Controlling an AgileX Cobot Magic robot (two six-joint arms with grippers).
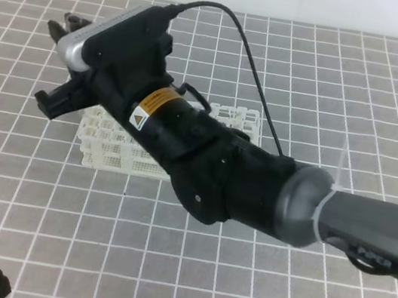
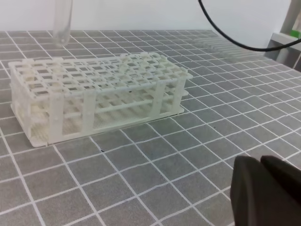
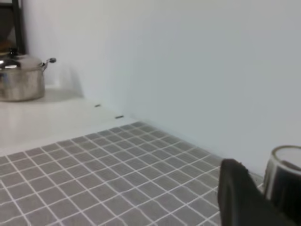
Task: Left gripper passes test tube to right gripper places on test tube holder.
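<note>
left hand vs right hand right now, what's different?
The right hand is shut on the test tube; the left hand is shut on nothing. The right hand is raised over one end of the test tube holder; the left hand sits low, apart from it. Both are black two-finger claws.

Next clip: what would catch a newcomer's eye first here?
The big black arm sweeping in from the right, its right gripper above the left end of the white test tube holder on the grey tiled table. In the left wrist view, the clear test tube hangs upright over the holder's far left corner. The left gripper rests low, shut.
</note>
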